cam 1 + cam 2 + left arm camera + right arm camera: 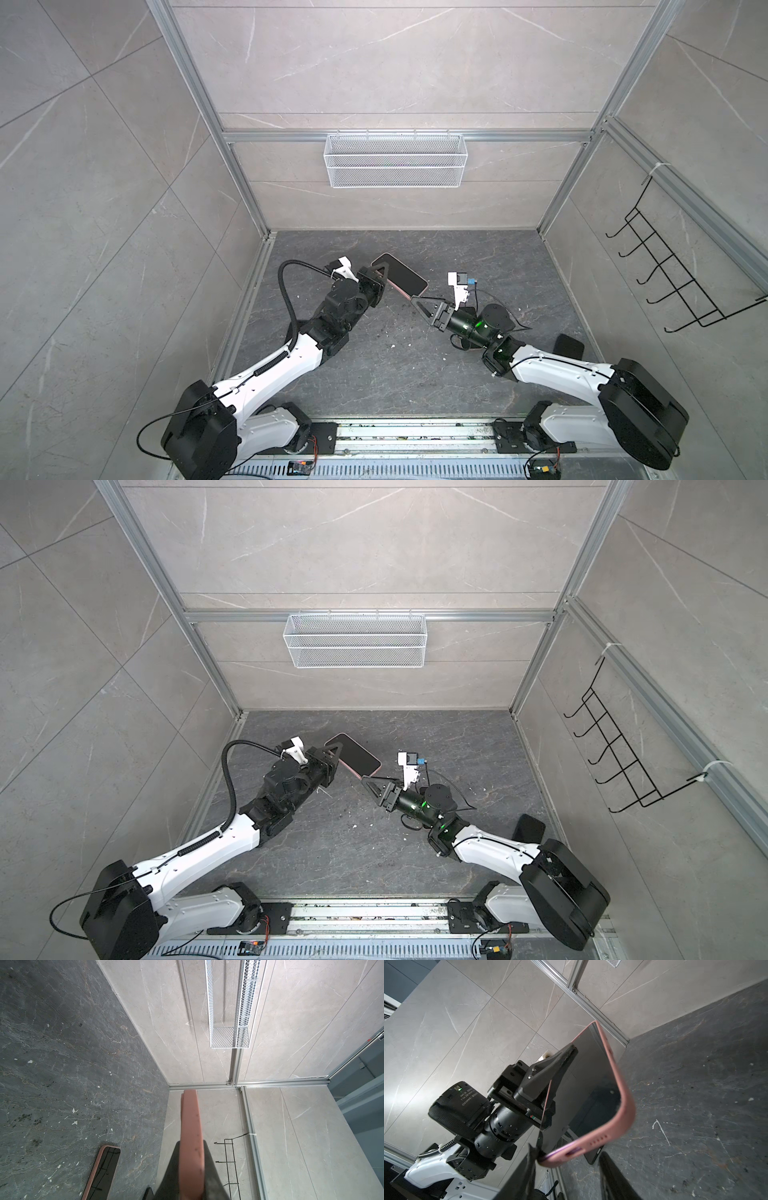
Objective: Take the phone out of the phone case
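Dark stone floor [415,374] lay under the phone [401,274], inside its pink case [623,1093] and held clear of that floor by my clamped left gripper [383,271]. My right gripper [415,299] had jaws apart at its corner; prying hard might twist it loose and drop it.

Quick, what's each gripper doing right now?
Left gripper: closed on the phone case, phone inside.
Right gripper: open, one of its fingers touching the phone case's corner.
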### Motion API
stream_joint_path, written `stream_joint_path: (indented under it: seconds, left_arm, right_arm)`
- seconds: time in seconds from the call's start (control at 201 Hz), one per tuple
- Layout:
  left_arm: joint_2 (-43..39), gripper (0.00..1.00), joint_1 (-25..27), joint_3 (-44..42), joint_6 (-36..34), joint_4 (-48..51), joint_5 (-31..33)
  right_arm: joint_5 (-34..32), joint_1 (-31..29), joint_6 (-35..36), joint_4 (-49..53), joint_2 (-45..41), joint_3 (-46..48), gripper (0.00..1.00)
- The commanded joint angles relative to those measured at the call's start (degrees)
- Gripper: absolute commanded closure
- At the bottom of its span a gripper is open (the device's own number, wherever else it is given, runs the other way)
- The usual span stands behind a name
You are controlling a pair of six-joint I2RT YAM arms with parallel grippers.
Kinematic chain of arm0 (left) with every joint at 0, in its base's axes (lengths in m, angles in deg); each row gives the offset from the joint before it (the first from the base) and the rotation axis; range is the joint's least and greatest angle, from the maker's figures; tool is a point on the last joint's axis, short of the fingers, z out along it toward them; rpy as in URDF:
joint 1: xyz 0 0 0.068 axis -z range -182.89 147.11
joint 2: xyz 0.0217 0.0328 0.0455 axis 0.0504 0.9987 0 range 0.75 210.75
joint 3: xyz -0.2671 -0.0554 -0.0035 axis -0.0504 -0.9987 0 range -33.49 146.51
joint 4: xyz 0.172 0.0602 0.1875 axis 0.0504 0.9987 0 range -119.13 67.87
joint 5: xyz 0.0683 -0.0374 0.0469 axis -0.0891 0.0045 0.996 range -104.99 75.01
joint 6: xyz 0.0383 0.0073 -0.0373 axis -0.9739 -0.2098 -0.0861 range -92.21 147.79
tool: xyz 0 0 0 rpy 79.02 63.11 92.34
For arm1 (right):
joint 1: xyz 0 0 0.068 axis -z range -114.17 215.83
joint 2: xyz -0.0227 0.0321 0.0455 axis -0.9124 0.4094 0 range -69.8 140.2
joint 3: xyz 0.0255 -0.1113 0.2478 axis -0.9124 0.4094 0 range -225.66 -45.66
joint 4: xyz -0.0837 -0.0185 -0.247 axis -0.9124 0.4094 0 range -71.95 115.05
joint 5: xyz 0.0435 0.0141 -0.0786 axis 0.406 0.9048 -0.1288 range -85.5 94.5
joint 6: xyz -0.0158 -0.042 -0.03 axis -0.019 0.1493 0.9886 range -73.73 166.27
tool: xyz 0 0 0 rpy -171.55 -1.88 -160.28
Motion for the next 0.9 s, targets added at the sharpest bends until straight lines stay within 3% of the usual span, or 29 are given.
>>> stream_joint_path:
  seconds: [0.0, 0.354, 0.896]
  left_arm:
    - [-1.0, 1.00, -0.1, 1.0, 0.1, -7.0, -0.5]
    - [-0.6, 1.00, -0.1, 1.5, 0.3, -7.1, -0.7]
    - [0.1, 1.00, 0.2, 4.4, 2.7, -5.2, -0.5]
  right_arm:
    - [-0.3, 0.2, -0.3, -1.7, 1.3, -1.7, 0.53]
    - [-1.0, 0.3, 0.0, -1.8, 5.2, -2.7, 0.60]
    - [-9.8, -0.6, 9.8, 6.0, 11.4, -4.0, 0.67]
